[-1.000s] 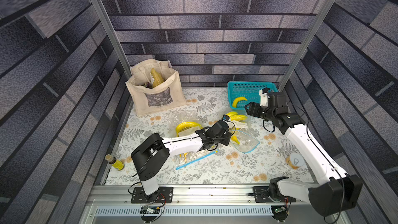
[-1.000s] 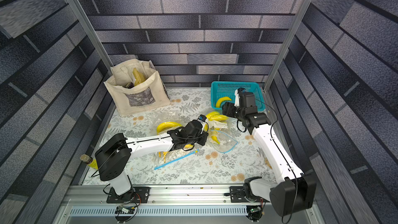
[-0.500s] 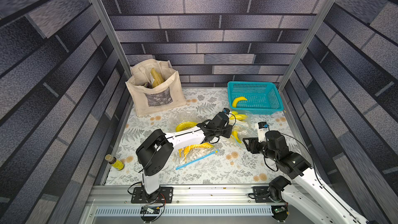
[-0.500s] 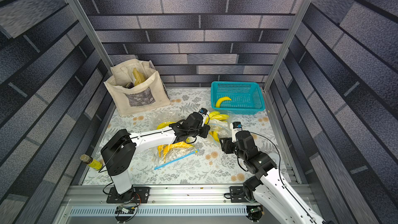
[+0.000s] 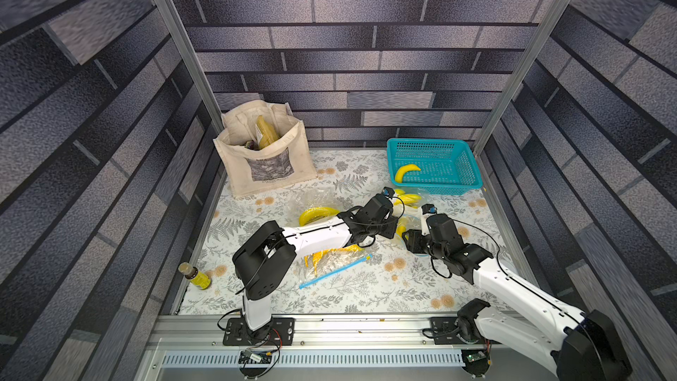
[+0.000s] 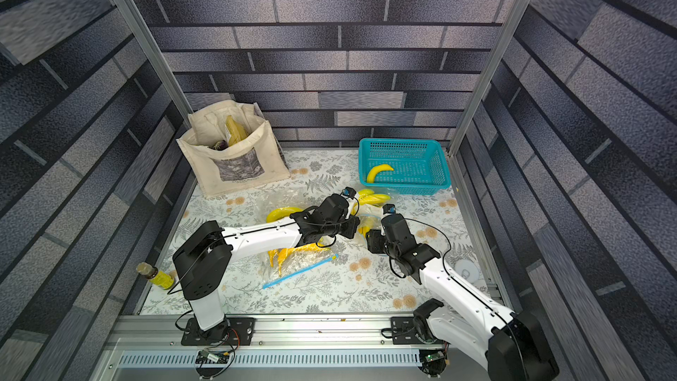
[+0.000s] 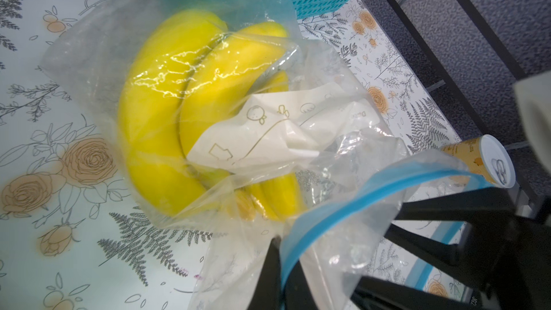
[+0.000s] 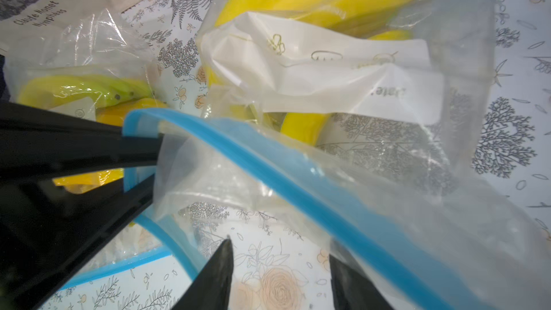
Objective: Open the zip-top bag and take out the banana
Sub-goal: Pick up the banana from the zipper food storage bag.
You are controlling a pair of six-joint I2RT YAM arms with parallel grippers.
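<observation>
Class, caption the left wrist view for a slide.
Left gripper pinches the blue seal of the zip-top bag, bananas inside.

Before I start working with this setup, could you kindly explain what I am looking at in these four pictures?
This is a two-armed robot mounted on a rail at the table's front edge. Both top views look down on the whole scene from one overhead camera pair. The other two pictures come from a small camera on each arm's wrist.

On the flowered tablecloth are a cloth tote bag, a small bottle and a teal basket holding one loose banana. Beside the basket lies the zip-top bag with bananas inside. A second banana bag lies nearer the left arm.

The left gripper is shut on the first bag's blue zip edge. The right gripper has its jaws apart near that bag's mouth and holds nothing yet.
</observation>
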